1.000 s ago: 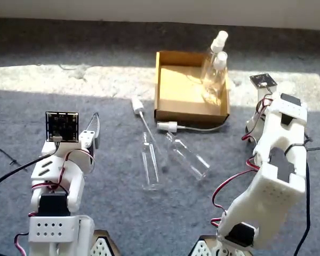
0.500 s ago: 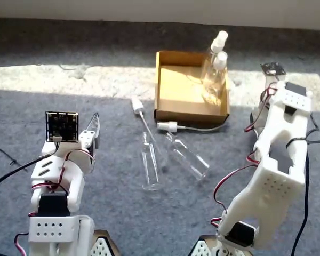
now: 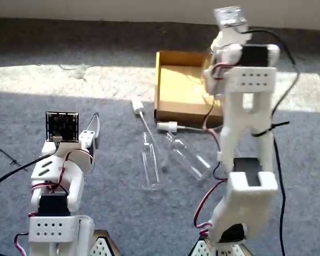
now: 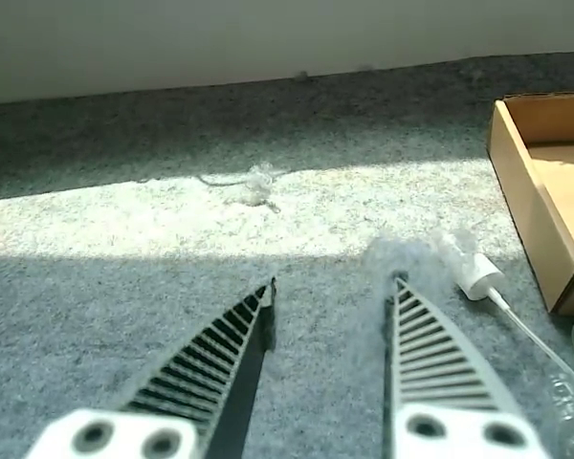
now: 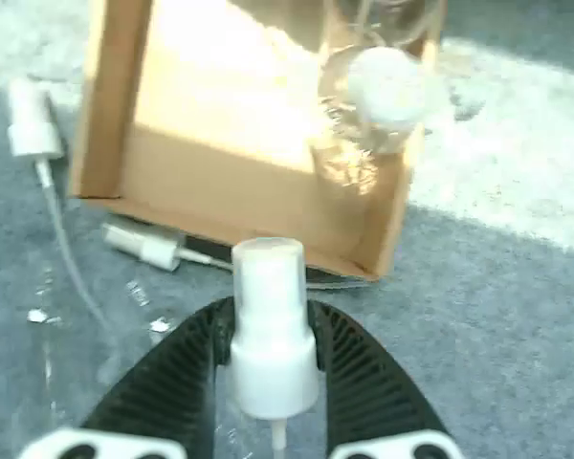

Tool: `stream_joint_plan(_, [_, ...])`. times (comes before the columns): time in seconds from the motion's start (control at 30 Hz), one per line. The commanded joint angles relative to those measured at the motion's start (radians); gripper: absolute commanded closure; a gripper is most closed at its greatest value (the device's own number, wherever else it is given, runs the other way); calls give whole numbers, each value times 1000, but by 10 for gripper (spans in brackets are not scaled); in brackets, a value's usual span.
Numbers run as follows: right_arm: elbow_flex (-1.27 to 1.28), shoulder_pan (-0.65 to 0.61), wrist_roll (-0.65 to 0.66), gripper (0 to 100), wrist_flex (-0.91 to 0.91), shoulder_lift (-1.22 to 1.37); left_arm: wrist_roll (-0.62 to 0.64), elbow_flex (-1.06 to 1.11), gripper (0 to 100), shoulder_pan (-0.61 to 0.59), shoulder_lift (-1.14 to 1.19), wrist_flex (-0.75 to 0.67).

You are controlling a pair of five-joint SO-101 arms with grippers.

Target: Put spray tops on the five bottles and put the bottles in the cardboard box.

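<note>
R gripper (image 5: 268, 311) is clamped on a white spray top (image 5: 271, 335), held above the carpet just short of the cardboard box (image 5: 105, 115). The top's long axis runs along the fingers, head twd the box. L gripper (image 4: 332, 283) is low over carpet, jaws apart, nothing btwn.

Count:
- 2 uncapped bottles (image 3: 150, 165) (image 3: 189, 157) lie flat, necks twd the box.
- 2 loose tops (image 3: 137, 105) (image 3: 168, 126) lie beside them.
- 2 capped bottles stand upright in the box.
</note>
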Motion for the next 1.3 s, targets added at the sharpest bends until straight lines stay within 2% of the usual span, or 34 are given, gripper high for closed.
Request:
stream_joint_plan(0.0, [202, -274, -77, 995, -8, -127, -14, -13, 828, -7, -13, -25])
stream_joint_plan(0.07, [283, -378, -132, 995, -44, -134, -69, -13, 829, -64, -13, -38])
stream_joint_plan(0.17, [354, -484, -198, 995, -116, -117, -126, -10, 829, -280, -5, -66])
stream_joint_plan(0.3, [398, -539, -276, 995, -242, -56, -129, -10, 825, -538, -8, -80])
stream_joint_plan(0.4, [400, -573, -299, 995, -291, 13, -132, 7, 825, -631, -13, -80])
stream_joint_plan(0.67, [397, -627, -304, 981, -367, 177, -132, 94, 825, -645, -15, -80])
stream_joint_plan(0.87, [317, -625, -423, 834, -357, 180, -132, 173, 825, -645, -15, -193])
stream_joint_plan(1.0, [183, -616, -413, 780, -240, 179, -132, 193, 825, -645, -15, -210])
stream_joint_plan(1.07, [94, -616, -359, 761, -163, 182, -132, 193, 825, -645, -15, -210])
stream_joint_plan(1.27, [-90, -595, -264, 752, 22, 173, -133, 183, 825, -608, -15, -207])
